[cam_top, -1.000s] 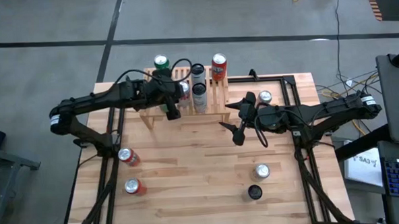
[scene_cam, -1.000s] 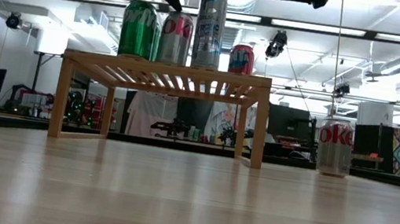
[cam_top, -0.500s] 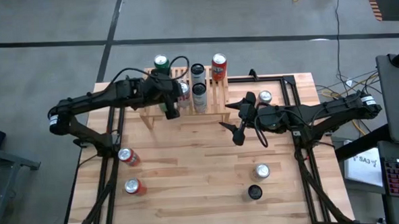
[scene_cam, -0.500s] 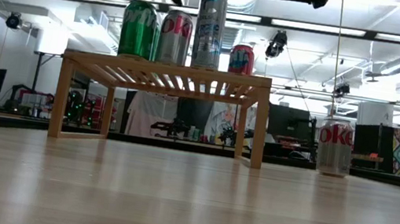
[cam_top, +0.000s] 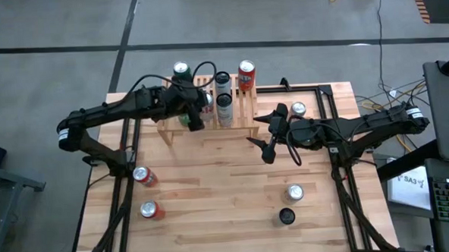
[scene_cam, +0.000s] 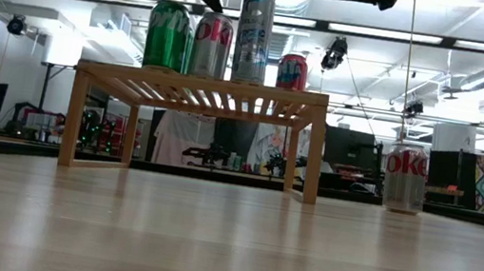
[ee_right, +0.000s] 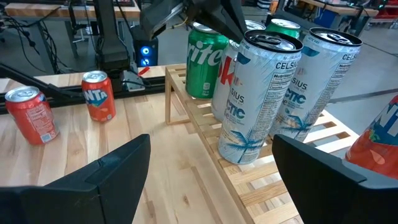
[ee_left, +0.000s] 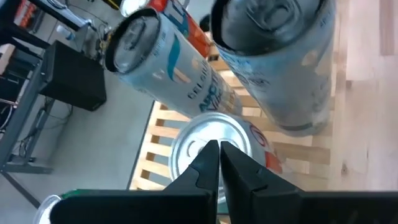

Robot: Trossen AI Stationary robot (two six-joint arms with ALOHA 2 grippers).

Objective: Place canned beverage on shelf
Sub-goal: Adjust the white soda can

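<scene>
Barely anything shifted since earlier frames: left gripper point(ee_left: 219, 163) nudged slightly over shelf point(scene_cam: 201, 86), fingers closed, empty, poised directly above silver Diet Coke can point(ee_left: 211, 140) standing on slats beside two Celsius cans point(ee_right: 264, 93) and green Sprite can point(ee_right: 205, 59). Right gripper point(cam_top: 265, 143) waits near shelf, fingers wide open, holding nothing. Looks like placement done, release finished; next call: retreat upward, fetch loose can from tabletop point(cam_top: 227, 194).

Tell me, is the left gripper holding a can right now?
No. In the left wrist view the left gripper is shut on nothing, poised over the silver can standing on the shelf.
</scene>
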